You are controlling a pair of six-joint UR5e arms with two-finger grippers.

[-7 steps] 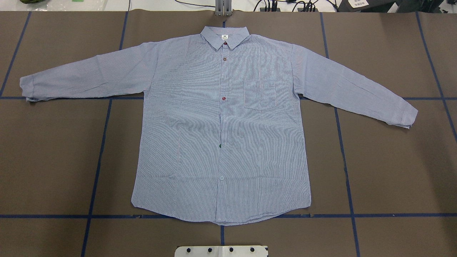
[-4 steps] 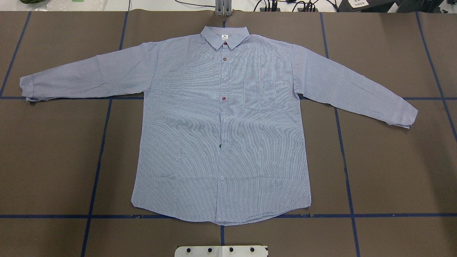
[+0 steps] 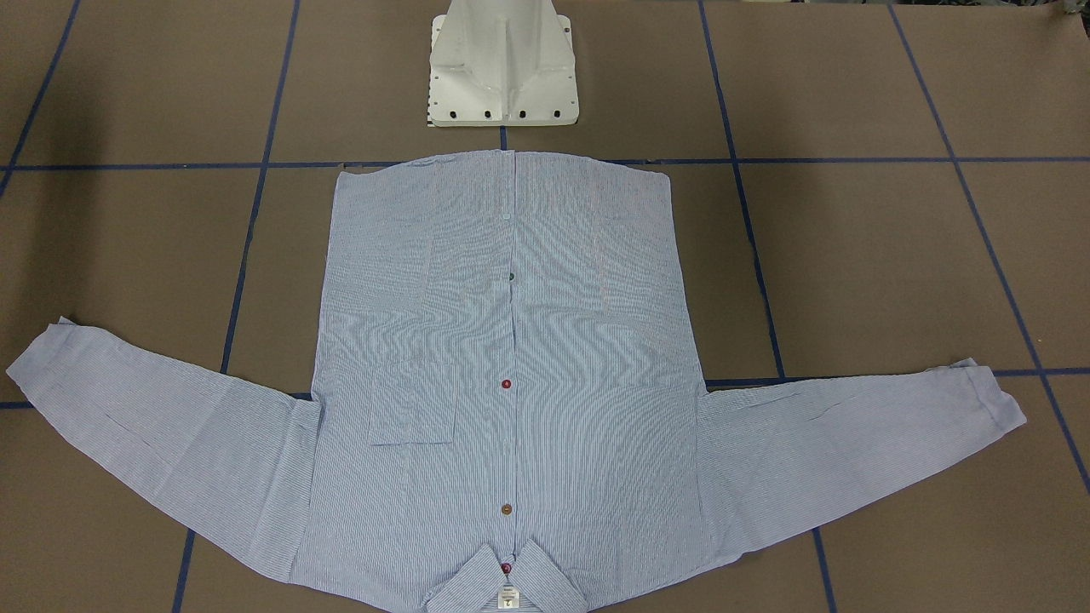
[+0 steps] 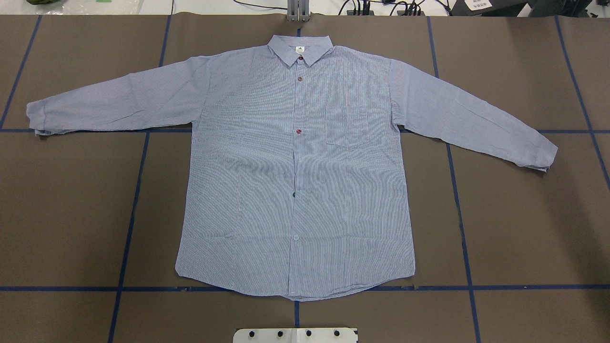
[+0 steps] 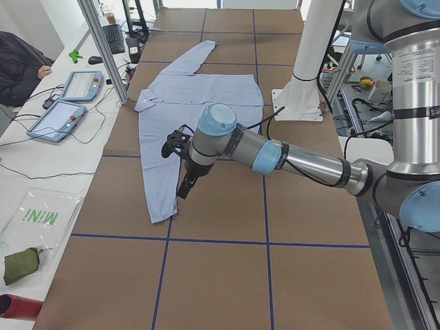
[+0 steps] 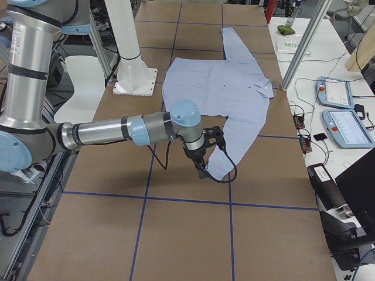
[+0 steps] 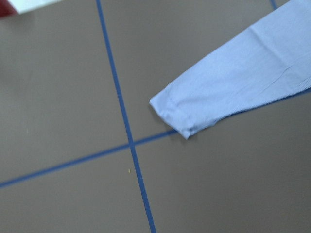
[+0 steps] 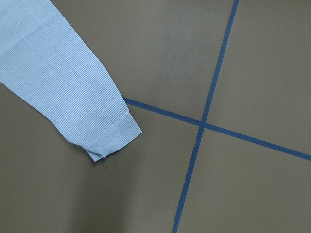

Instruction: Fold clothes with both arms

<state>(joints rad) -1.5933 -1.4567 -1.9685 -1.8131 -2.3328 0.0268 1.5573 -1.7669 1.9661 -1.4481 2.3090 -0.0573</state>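
The shirt (image 4: 295, 166) lies flat and buttoned across the middle of the table (image 4: 71, 214), collar (image 4: 299, 49) toward the far edge, hem toward the robot's edge, sleeves spread to both ends. From across the table the collar is partly cut off. The left end effector (image 5: 184, 189) hangs above the left-end cuff (image 7: 175, 114) and the right end effector (image 6: 202, 170) above the right-end cuff (image 8: 109, 136). Both are small and dark from the side, so I cannot tell whether they are released or clenched.
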